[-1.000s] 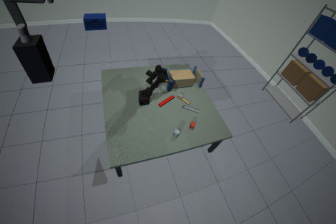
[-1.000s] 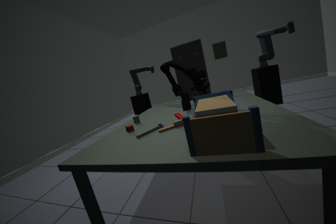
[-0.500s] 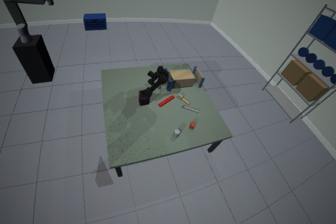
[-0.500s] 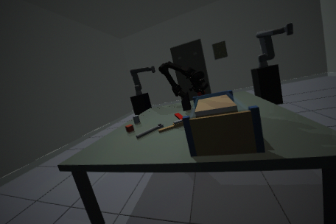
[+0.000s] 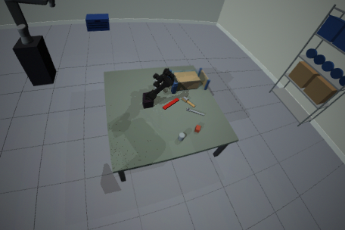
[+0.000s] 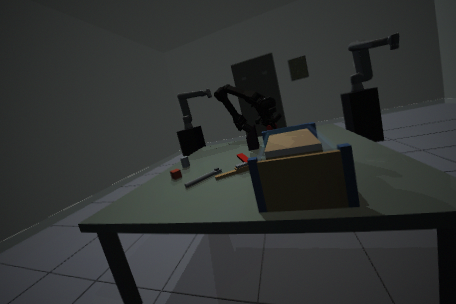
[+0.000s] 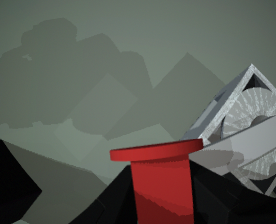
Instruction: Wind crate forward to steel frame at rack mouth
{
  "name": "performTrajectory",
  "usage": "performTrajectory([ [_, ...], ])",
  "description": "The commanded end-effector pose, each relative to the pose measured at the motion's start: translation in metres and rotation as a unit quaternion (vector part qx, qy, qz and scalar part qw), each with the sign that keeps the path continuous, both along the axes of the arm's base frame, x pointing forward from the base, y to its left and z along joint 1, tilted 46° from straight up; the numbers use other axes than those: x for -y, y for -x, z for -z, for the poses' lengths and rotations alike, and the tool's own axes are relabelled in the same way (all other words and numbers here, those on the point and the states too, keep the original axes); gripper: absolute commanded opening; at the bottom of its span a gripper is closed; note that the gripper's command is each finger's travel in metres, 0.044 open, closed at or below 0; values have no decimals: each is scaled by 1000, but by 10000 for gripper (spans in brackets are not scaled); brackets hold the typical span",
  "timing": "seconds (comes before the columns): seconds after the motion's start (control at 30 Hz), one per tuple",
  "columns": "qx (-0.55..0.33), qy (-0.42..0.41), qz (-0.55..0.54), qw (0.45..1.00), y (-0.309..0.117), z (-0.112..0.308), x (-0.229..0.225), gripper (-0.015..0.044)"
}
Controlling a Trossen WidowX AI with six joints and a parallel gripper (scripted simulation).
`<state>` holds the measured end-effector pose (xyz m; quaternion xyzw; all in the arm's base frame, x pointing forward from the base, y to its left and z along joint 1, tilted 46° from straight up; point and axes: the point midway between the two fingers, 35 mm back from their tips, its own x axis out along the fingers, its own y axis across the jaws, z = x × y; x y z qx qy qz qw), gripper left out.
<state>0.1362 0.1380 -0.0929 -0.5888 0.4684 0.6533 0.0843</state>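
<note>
Presumed key-seating stage: jaws (image 5: 169,80) (image 6: 272,123) grip the red winch handle (image 6: 269,127) (image 7: 163,182); next, align above the winch (image 5: 166,90) (image 7: 220,116), at wrist-view three o'clock, then lower.

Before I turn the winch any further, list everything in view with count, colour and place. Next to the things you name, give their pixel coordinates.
Crate (image 5: 188,79) (image 6: 292,141): one, tan, in the cubby
Cubby posts (image 5: 174,87) (image 6: 349,177): blue, at its corners
Winch (image 7: 216,117): one, grey, beside the grip
Red knob (image 7: 162,182): one, between the fingers
Red bar (image 5: 171,104) (image 6: 242,157): one, bench
Hammer (image 5: 190,103) (image 6: 229,174): one, wooden handle, bench
Wrench (image 5: 195,112) (image 6: 202,178): one, grey, bench
Blocks: one red (image 5: 197,128) (image 6: 176,174), one grey (image 5: 181,136) (image 6: 185,162), bench
Background: grey arms, blue chest, shelving, door
Own arm (image 5: 160,88) (image 6: 231,105): one, black, bench
</note>
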Motion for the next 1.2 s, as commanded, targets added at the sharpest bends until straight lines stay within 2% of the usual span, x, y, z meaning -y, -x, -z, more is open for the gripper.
performTrajectory([
  [0.0,13,8,-2,1000,-12,-2,6,0],
  [1.17,14,9,-2,1000,-55,-8,9,0],
])
